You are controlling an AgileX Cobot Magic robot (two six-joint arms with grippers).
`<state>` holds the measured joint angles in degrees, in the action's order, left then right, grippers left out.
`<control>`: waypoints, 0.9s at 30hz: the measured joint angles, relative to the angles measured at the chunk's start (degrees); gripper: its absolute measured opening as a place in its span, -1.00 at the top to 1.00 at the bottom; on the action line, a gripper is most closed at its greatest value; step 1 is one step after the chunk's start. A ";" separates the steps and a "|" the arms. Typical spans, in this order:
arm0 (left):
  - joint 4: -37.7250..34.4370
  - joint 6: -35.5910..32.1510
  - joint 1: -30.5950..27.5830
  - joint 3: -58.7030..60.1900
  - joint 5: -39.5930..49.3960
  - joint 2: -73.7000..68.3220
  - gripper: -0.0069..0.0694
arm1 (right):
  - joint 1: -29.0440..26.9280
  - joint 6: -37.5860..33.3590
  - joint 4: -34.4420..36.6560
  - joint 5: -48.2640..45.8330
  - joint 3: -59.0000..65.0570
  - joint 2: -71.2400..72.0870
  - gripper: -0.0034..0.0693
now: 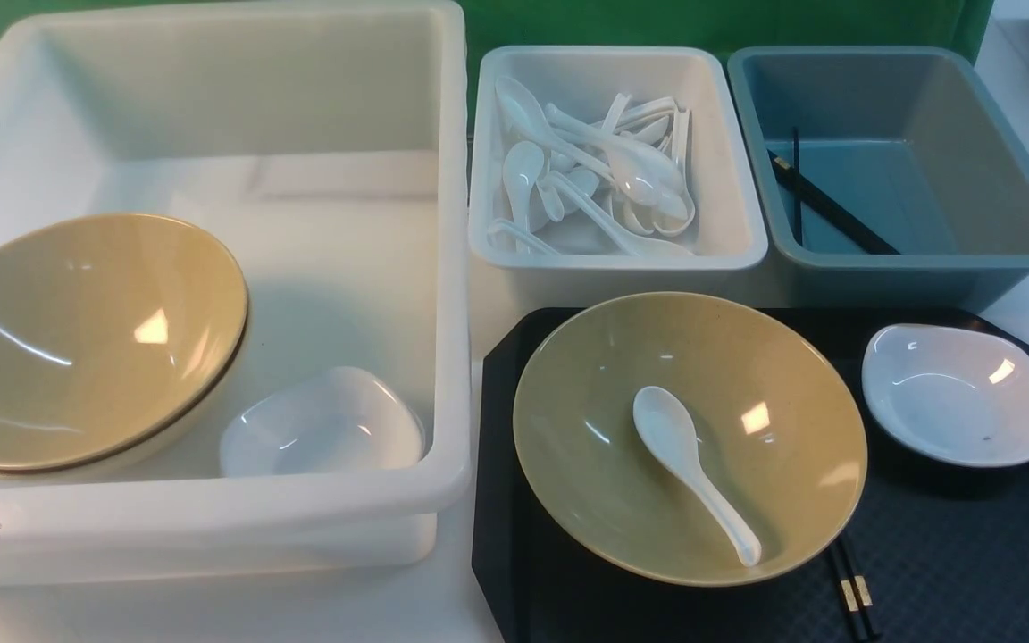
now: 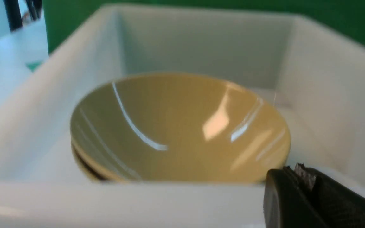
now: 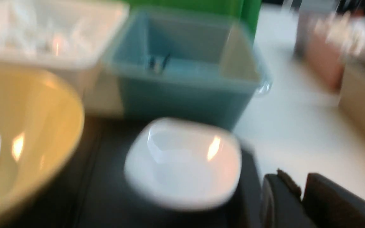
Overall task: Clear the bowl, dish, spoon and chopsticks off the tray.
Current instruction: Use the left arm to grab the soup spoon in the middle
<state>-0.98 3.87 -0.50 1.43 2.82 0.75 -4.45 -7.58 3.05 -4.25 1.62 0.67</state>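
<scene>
The black tray [image 1: 970, 554] lies at the front right. On it stands the tan bowl [image 1: 747, 393], with the white spoon [image 1: 691, 469] lying inside. The chopsticks [image 1: 852, 591] stick out from under the bowl's near rim. On the tray's far right corner is the small white dish [image 1: 957, 393]. The blurred right wrist view shows the dish [image 3: 182, 163] and the bowl [image 3: 27, 133]. My right gripper [image 3: 296, 179] hovers near the dish's edge, open by a narrow gap with nothing in it. My left gripper [image 2: 291, 172] is shut and empty, by the near wall of the big white tub.
The big white tub [image 1: 211, 500] at the left holds stacked tan bowls [image 1: 77, 339] and a white dish [image 1: 322, 424]. Behind the tray, a white tub [image 1: 729, 259] holds several spoons. A grey-blue tub [image 1: 925, 268] beside it holds black chopsticks [image 1: 827, 210].
</scene>
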 joint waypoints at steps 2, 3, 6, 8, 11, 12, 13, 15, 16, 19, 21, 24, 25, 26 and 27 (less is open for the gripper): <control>0.14 0.00 0.00 0.00 -8.16 0.00 0.83 | 0.00 0.00 0.00 9.27 0.00 0.00 0.49; 0.19 0.00 0.00 0.00 -8.90 0.00 0.83 | 0.00 0.00 0.00 10.97 0.00 0.00 0.49; 0.18 -0.21 0.00 0.00 -20.78 0.00 0.83 | 0.00 0.58 0.00 23.96 0.00 0.00 0.49; 0.18 -0.21 0.00 0.00 -26.35 0.00 0.83 | 0.00 2.77 0.00 29.10 0.00 0.00 0.49; 0.18 0.25 0.00 0.00 -32.98 0.00 0.83 | 0.00 10.33 0.05 34.28 0.00 0.00 0.48; 0.18 1.12 0.00 0.00 -35.30 0.00 0.83 | 0.00 16.45 0.12 36.81 0.00 0.00 0.48; 0.18 1.67 0.00 0.00 -36.82 0.05 0.83 | 0.00 20.06 0.12 38.14 0.00 0.00 0.48; -0.15 3.17 0.00 0.00 -38.51 0.04 0.83 | 0.00 26.94 0.22 40.22 0.00 0.00 0.48; -0.66 5.19 0.00 0.00 -39.19 0.04 0.83 | 0.00 29.36 0.31 40.65 0.00 0.00 0.47; -1.83 9.48 0.00 -0.77 -38.90 0.04 0.83 | 0.00 32.56 0.43 41.12 0.00 0.00 0.47; -2.75 10.34 0.00 -3.56 -34.88 0.04 0.83 | 0.00 32.96 0.50 38.46 -0.71 0.00 0.46; -2.89 8.53 0.00 -12.89 -24.82 -1.40 0.83 | 0.00 27.69 0.63 29.36 -6.02 -0.11 0.52; -2.89 7.10 0.00 -15.37 -22.53 -2.89 0.83 | 0.00 25.77 0.63 26.67 -7.63 -0.63 0.56; -2.94 5.59 0.00 -18.30 -20.13 -4.88 0.83 | 0.00 23.37 0.63 24.32 -9.61 -1.64 0.61; -2.94 4.33 0.00 -20.92 -18.66 -6.78 0.83 | 0.00 21.36 0.63 22.85 -11.09 -2.44 0.66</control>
<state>-3.92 8.20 -0.50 -19.49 -15.84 -6.03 -4.45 13.78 3.68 18.60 -9.48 -1.77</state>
